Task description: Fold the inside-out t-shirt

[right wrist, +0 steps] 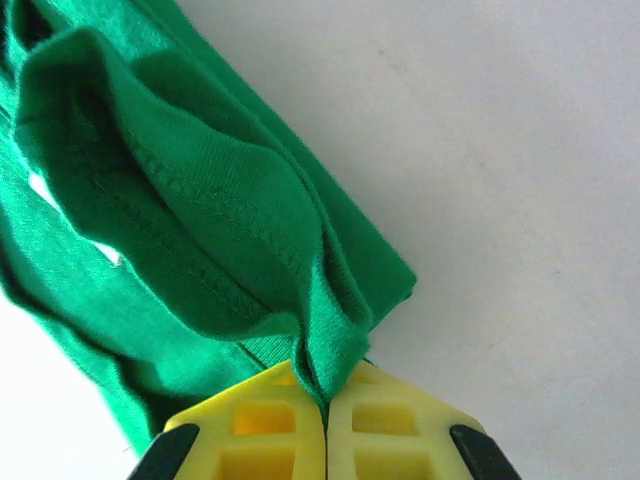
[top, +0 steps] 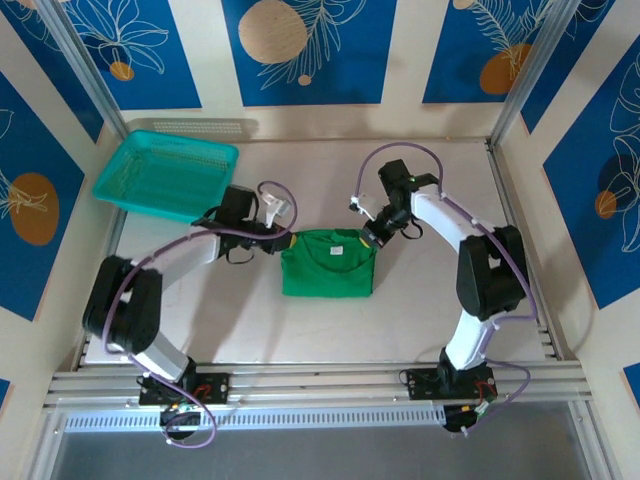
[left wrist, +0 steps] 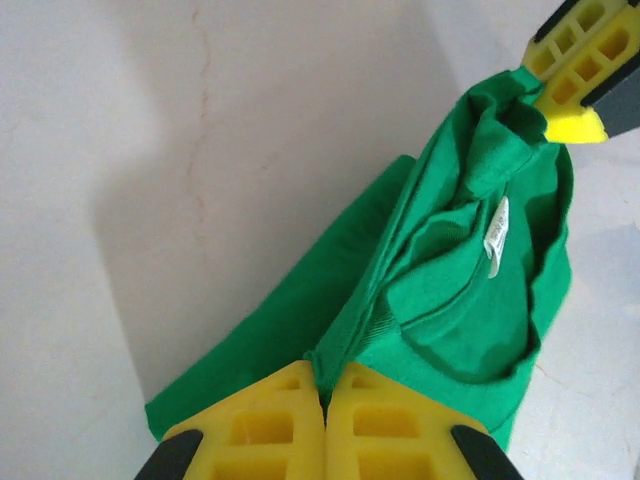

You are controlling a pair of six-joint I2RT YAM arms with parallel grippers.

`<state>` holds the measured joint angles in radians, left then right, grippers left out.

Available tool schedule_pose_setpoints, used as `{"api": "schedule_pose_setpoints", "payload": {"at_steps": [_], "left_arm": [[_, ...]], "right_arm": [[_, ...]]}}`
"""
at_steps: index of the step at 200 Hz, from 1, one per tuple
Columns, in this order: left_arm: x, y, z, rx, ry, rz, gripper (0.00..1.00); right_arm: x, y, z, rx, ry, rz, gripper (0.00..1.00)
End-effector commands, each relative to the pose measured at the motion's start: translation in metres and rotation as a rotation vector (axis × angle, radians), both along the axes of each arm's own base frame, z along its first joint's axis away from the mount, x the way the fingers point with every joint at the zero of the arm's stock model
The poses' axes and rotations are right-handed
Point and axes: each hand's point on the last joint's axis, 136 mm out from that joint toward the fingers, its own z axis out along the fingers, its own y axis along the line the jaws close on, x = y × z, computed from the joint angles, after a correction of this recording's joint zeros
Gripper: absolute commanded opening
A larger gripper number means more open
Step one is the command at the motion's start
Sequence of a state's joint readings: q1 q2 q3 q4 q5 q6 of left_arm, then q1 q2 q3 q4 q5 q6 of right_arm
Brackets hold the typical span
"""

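Two pinches on the green t-shirt [top: 328, 270]: left gripper [top: 284, 241] clamps its far-left corner, right gripper [top: 369, 238] its far-right corner. Shirt lies partly folded at table [top: 430, 310] centre, pale neck label [left wrist: 496, 235] showing inside the collar.

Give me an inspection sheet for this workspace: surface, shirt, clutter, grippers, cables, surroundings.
Surface: pale table, faint marks.
Job's things: green shirt partly folded mid-table, neck label showing.
Clutter: teal basket at far left corner.
Grippers: left gripper and right gripper each shut on the shirt's far edge.
Cables: purple cables loop along both arms, off the shirt.
Surroundings: blue-and-cream patterned walls, metal rails.
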<state>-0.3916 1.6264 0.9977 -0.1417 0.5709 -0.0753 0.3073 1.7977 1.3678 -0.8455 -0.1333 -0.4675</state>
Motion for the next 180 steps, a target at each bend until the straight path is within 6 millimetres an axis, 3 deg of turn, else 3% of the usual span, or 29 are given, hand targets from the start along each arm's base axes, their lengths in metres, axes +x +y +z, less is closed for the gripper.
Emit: {"api": "schedule_pose_setpoints", "payload": {"at_steps": [1,16,28,44,63,92,105,115,132,146,162,180], "left_arm": [[0.014,0.006,-0.025,-0.008,0.092,0.049,0.05],[0.024,0.008,-0.036,-0.031,0.107,0.091,0.11],[0.03,0.015,-0.042,-0.005,0.081,0.138,0.19],[0.037,0.023,-0.041,0.018,0.04,0.192,0.31],[0.047,0.035,-0.031,0.033,0.044,0.269,0.35],[0.045,0.039,0.005,0.009,0.044,0.3,0.35],[0.038,0.038,0.03,-0.042,0.038,0.332,0.37],[0.03,0.039,0.045,-0.064,0.065,0.374,0.44],[0.008,0.026,0.059,-0.119,0.124,0.377,0.46],[-0.012,0.003,0.061,-0.174,0.143,0.318,0.45],[-0.028,-0.015,0.05,-0.185,0.138,0.292,0.44],[-0.034,-0.024,0.024,-0.154,0.109,0.295,0.42]], "right_arm": [[0.016,0.002,-0.008,0.046,0.017,-0.054,0.02],[0.017,0.007,-0.017,0.071,0.047,-0.053,0.05],[0.024,0.004,-0.024,0.053,0.053,-0.103,0.19],[0.039,-0.007,-0.03,0.018,0.018,-0.198,0.31],[0.053,-0.02,-0.024,-0.006,-0.024,-0.294,0.41],[0.053,-0.026,-0.002,-0.036,-0.132,-0.318,0.44],[0.051,-0.026,0.019,-0.025,-0.199,-0.34,0.44],[0.047,-0.024,0.04,0.001,-0.262,-0.382,0.44],[0.034,-0.007,0.079,0.133,-0.343,-0.463,0.44],[0.011,0.026,0.104,0.352,-0.315,-0.491,0.43],[-0.011,0.057,0.112,0.547,-0.301,-0.488,0.42],[-0.02,0.068,0.101,0.666,-0.287,-0.542,0.4]]}}
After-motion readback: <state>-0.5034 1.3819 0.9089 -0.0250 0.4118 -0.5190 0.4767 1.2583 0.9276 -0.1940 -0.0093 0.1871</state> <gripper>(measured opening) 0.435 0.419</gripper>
